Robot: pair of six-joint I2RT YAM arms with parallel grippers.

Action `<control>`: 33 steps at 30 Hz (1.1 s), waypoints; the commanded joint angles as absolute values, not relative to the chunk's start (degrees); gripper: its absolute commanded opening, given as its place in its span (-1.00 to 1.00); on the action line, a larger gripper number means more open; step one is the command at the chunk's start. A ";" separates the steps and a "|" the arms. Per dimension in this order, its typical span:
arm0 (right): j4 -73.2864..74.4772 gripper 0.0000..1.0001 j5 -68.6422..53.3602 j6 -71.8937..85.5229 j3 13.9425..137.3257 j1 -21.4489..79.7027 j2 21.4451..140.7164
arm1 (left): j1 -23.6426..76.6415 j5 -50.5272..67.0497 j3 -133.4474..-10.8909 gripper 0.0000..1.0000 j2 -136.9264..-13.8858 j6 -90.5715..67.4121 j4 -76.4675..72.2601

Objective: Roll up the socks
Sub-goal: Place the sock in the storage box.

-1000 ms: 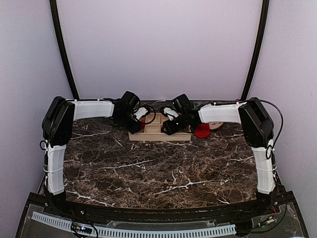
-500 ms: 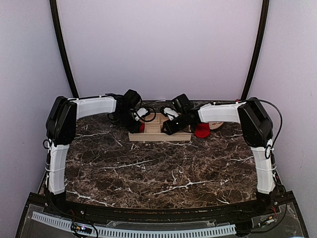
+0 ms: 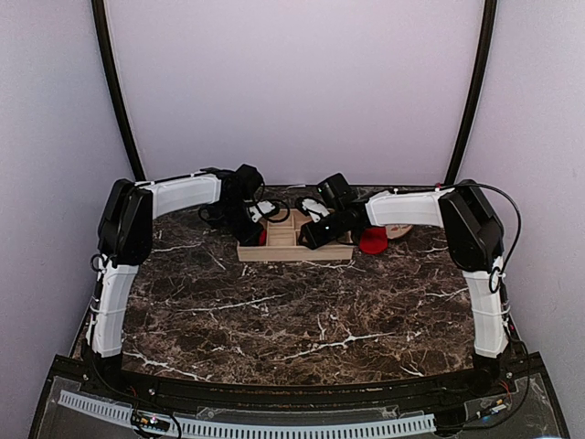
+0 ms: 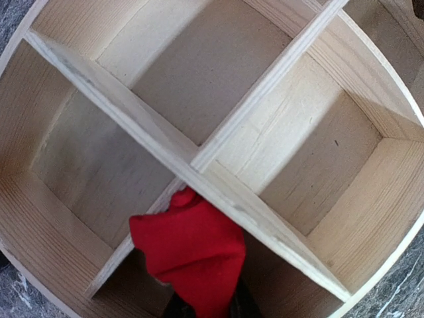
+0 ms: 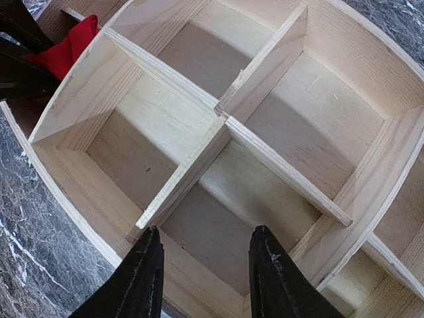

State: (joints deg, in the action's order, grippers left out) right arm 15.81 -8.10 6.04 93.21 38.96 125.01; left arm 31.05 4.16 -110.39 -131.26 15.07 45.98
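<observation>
My left gripper (image 4: 209, 306) is shut on a bright red sock (image 4: 192, 252); only the dark fingers' edges show beside the cloth at the bottom of the left wrist view. The sock hangs over a divider of the wooden tray (image 4: 99, 86), at its left end in the top view (image 3: 263, 236). The same sock shows at the upper left of the right wrist view (image 5: 66, 50). My right gripper (image 5: 205, 265) is open over a bare tray compartment, with nothing between its fingers (image 5: 142, 271). A second red sock (image 3: 372, 241) lies bunched on the table just right of the tray (image 3: 294, 247).
The tray stands at the back middle of the dark marble table (image 3: 292, 320), its other compartments bare. A round tan plate (image 3: 398, 230) sits behind the second sock. Both arms reach in over the tray from either side.
The left gripper has barely moved, still holding the sock over the tray's left end. The right arm has not moved.
</observation>
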 commanded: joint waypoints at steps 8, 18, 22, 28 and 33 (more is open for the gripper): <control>16.87 -0.16 -8.29 5.54 95.34 38.63 125.87 | 31.20 8.89 -112.96 -0.53 -136.45 16.05 54.73; 16.53 -0.16 -8.47 5.71 94.39 38.58 125.17 | 31.01 4.55 -113.51 -0.18 -136.11 13.22 55.59; 16.41 -0.16 -8.60 5.76 94.16 38.59 124.99 | 30.95 4.70 -113.89 0.05 -135.27 12.87 55.09; 16.33 -0.16 -8.85 5.78 94.21 38.61 124.89 | 31.02 3.63 -114.53 0.08 -134.08 12.10 55.55; 16.17 -0.16 -9.01 5.80 94.22 38.60 124.89 | 30.95 2.12 -114.89 0.10 -131.82 11.43 54.63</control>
State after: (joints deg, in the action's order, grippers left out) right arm 16.95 -8.16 6.04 93.86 38.96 125.05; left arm 30.92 3.68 -115.79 -133.82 13.58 48.99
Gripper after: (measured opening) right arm 0.422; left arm 0.547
